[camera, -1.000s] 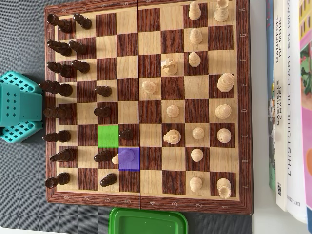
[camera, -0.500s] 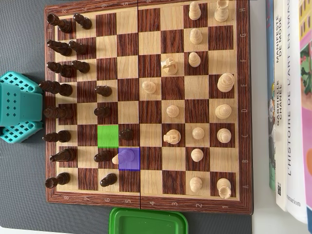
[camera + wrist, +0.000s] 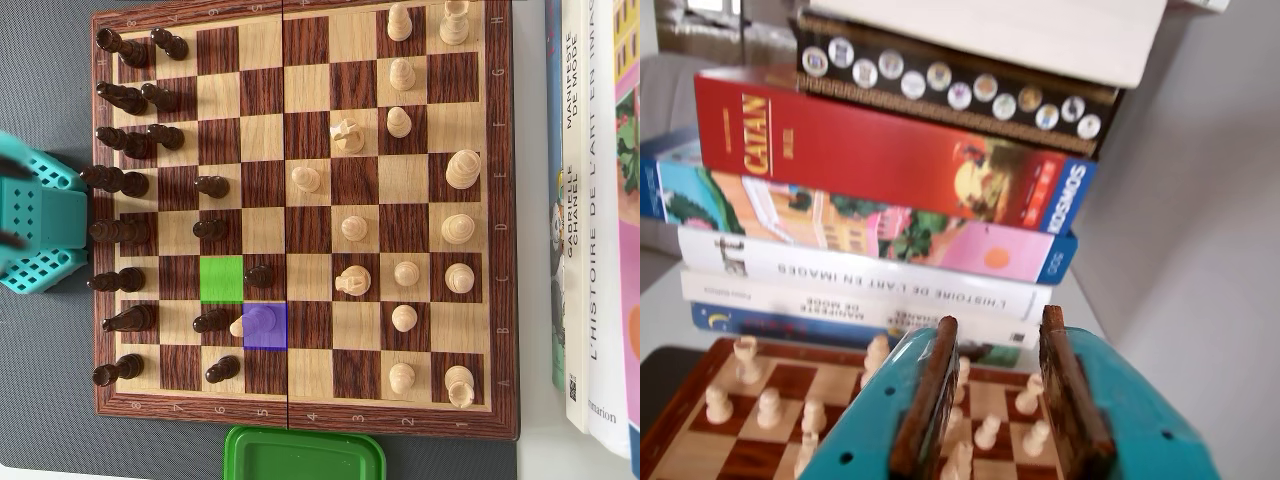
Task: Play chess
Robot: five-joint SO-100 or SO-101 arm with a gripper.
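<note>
The teal plastic two-finger tool (image 3: 997,322) is sitting parted and empty in the wrist view, its two brown-padded fingers (image 3: 928,400) standing well apart with nothing between them and nothing touching them. It is raised above the wooden chessboard (image 3: 750,455), looking out over the cream-coloured pieces towards a stack of books and a red board-game box (image 3: 890,150) beyond the far edge. In the overhead view only the teal arm base (image 3: 38,220) and the tool's fingertips are showing, slightly blurred, at the left edge of the board (image 3: 300,420), so no reach seems under way. Judged step: the start of a move, before any approach. A cream bishop (image 3: 260,318) is standing on the blue-tinted square (image 3: 276,338), well ahead of the tool, just beside a dark pawn (image 3: 212,320); the green-tinted square (image 3: 221,279) adjoining it diagonally is bare. The next move probably calls for lowering the parted tool over that bishop without knocking the dark neighbour. A green plastic lid (image 3: 305,455) is lying on the table off the board's lower edge.
</note>
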